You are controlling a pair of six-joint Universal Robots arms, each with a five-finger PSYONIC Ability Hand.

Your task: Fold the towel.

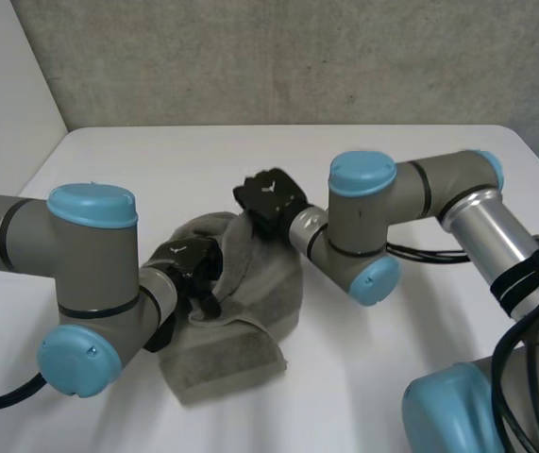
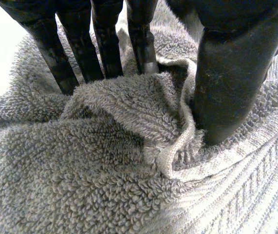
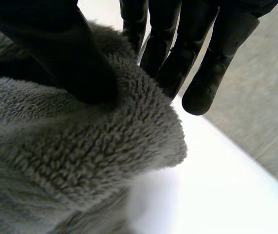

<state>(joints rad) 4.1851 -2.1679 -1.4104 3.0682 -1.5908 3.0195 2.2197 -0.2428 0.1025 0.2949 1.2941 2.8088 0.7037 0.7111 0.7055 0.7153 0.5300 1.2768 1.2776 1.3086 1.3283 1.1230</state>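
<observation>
A grey terry towel (image 1: 250, 311) lies bunched in the middle of the white table (image 1: 156, 170), its far part raised. My left hand (image 1: 193, 266) rests on the towel's left side. In the left wrist view its fingers (image 2: 104, 44) and thumb (image 2: 231, 73) press a raised fold of towel (image 2: 129, 112) between them. My right hand (image 1: 269, 200) is at the towel's far edge. There its thumb (image 3: 65, 53) lies on top of the towel's edge (image 3: 95, 141) and its fingers (image 3: 173, 44) sit behind it, pinching the cloth above the table (image 3: 216, 195).
My left arm's elbow (image 1: 90, 283) stands close to the towel's left side. The right arm (image 1: 373, 217) reaches in just right of the towel. A grey wall (image 1: 297, 57) runs behind the table's far edge. Bare table lies beyond the towel.
</observation>
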